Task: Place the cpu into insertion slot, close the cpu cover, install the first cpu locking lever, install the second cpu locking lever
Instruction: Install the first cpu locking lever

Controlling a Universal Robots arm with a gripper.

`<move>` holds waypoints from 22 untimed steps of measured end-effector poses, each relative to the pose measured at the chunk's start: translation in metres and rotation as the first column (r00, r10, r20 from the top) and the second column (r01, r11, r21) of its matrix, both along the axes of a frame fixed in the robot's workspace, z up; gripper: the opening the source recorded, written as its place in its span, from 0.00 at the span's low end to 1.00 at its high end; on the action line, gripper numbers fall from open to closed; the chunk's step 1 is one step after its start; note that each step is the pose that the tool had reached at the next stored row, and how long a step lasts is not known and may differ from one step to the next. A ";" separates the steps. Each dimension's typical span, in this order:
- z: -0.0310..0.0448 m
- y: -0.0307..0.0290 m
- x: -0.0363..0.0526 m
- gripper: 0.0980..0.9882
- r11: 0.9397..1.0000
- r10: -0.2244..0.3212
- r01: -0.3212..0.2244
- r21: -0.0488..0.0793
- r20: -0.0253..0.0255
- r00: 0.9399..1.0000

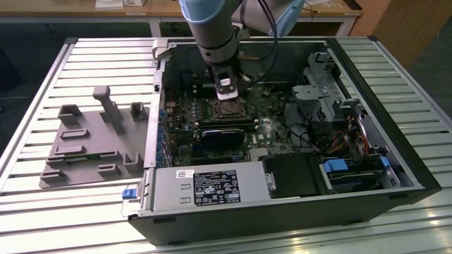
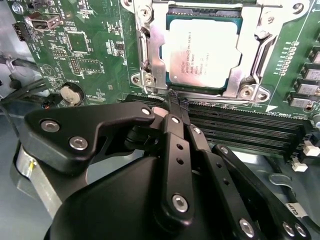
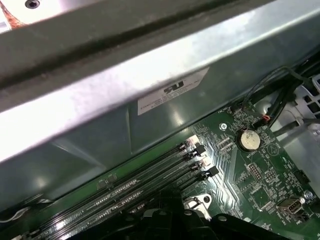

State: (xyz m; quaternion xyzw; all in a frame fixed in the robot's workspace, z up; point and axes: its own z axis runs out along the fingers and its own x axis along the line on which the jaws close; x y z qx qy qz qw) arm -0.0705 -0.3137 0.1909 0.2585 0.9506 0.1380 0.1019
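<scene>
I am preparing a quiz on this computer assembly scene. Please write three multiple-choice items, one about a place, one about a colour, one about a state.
1. Where is the cpu?
A. On the grey tray outside the case
B. In the insertion slot on the circuit board
C. Held in the pincer

2. What colour is the circuit board?
A. Green
B. Red
C. White

3. How does the cpu cover stand?
A. Removed from the board
B. Raised upright
C. Lying down around the chip

Answers:
1 B: in the second wrist view the cpu sits in the insertion slot, beyond the pincer.
2 A: the circuit board is green in both wrist views.
3 C: the cpu cover lies flat, framing the chip through its window.
</scene>
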 end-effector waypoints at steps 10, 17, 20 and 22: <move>-0.0016 -0.0010 0.0001 0.00 1.000 0.000 0.000 0.000 0.000 1.000; -0.0018 -0.0009 0.0019 0.00 1.000 0.000 0.000 0.000 0.000 1.000; -0.0017 -0.0010 0.0045 0.00 1.000 0.000 0.000 0.000 0.000 1.000; -0.0018 -0.0010 0.0055 0.00 1.000 0.000 0.000 0.000 0.000 1.000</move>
